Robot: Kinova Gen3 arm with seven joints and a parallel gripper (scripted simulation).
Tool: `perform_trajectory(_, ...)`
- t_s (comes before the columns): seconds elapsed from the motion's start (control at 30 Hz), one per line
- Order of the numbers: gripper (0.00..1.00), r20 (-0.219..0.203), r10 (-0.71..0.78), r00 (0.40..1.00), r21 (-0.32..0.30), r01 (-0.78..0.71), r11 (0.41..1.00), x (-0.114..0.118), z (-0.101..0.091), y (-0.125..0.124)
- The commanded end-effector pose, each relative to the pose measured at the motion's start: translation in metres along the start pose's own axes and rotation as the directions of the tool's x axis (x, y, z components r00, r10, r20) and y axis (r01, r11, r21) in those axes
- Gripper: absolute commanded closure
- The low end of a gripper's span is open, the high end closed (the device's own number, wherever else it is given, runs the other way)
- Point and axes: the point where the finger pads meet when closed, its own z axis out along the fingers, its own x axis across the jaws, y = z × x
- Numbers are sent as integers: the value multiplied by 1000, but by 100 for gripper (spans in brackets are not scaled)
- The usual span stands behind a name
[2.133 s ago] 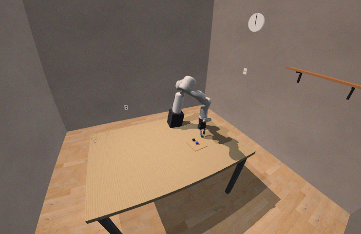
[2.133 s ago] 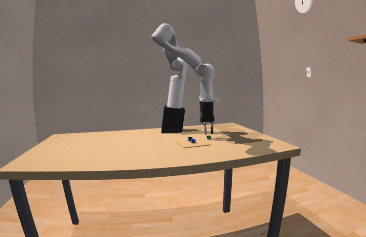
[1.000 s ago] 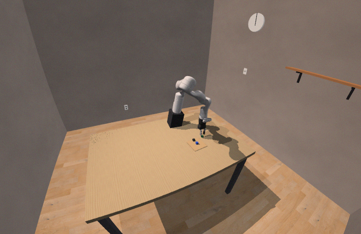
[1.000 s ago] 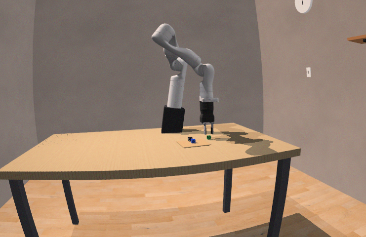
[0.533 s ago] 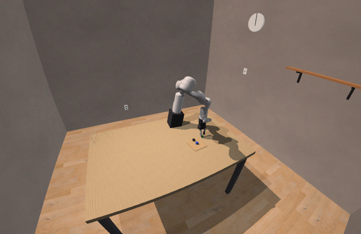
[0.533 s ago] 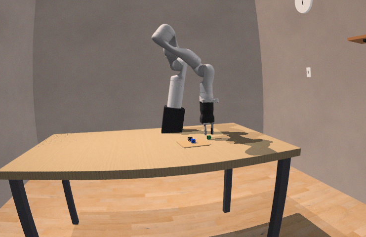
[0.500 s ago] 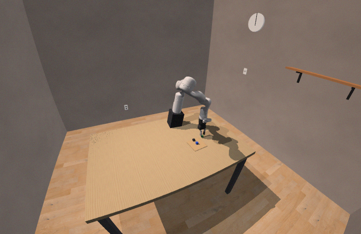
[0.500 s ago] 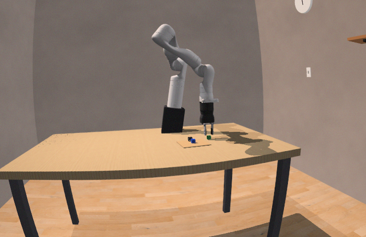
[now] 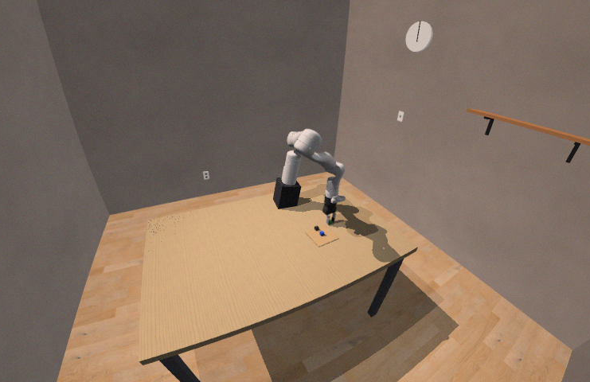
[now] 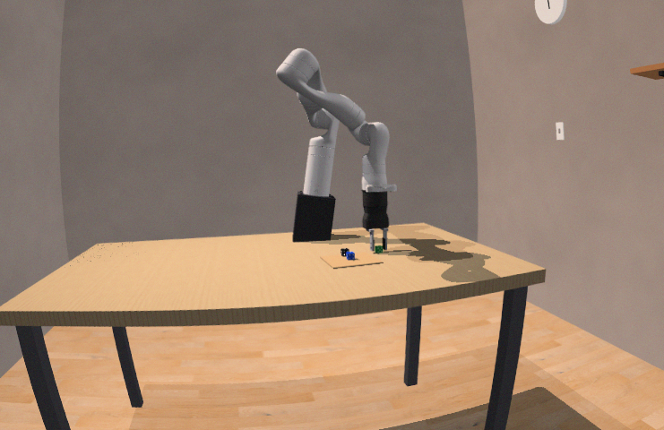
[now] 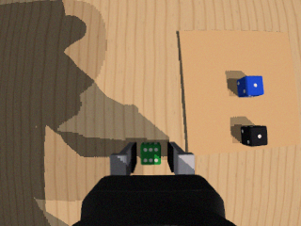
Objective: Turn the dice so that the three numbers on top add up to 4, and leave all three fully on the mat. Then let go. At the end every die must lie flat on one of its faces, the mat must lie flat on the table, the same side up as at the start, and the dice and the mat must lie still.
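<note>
Green die (image 9: 331,222) (image 10: 378,249) (image 11: 150,153) is left on the desk (image 9: 223,270) (image 10: 190,283) (image 11: 141,61), six up, off the mat (image 9: 320,241) (image 10: 338,262) (image 11: 207,56). It is flanked by the released gripper (image 9: 330,220) (image 10: 378,247) (image 11: 152,153), whose fingers are parted around it. On the mat, the blue die (image 9: 322,233) (image 10: 349,255) (image 11: 250,87) and, nearer the robot's base, the black die (image 9: 316,228) (image 10: 344,252) (image 11: 254,136) are each seated one up.

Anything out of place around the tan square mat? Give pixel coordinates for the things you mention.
Yes: the green cubic die (image 9: 331,222) (image 10: 378,249) (image 11: 150,153) sits off the mat (image 9: 321,240) (image 10: 351,262) (image 11: 212,56), on the bare table beside it, showing six on top, too high for a total of four.
</note>
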Motion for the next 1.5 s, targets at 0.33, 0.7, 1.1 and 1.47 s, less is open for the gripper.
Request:
perform_trajectory(0.33,30,2,-1,1000,-5,1,1000,-1,4,2)
perform_trajectory(0.7,30,2,-1,1000,-5,1,1000,-1,4,2)
perform_trajectory(1.1,30,2,-1,1000,-5,1,1000,-1,4,2)
perform_trajectory(1.47,60,2,-1,1000,-5,1,1000,-1,4,2)
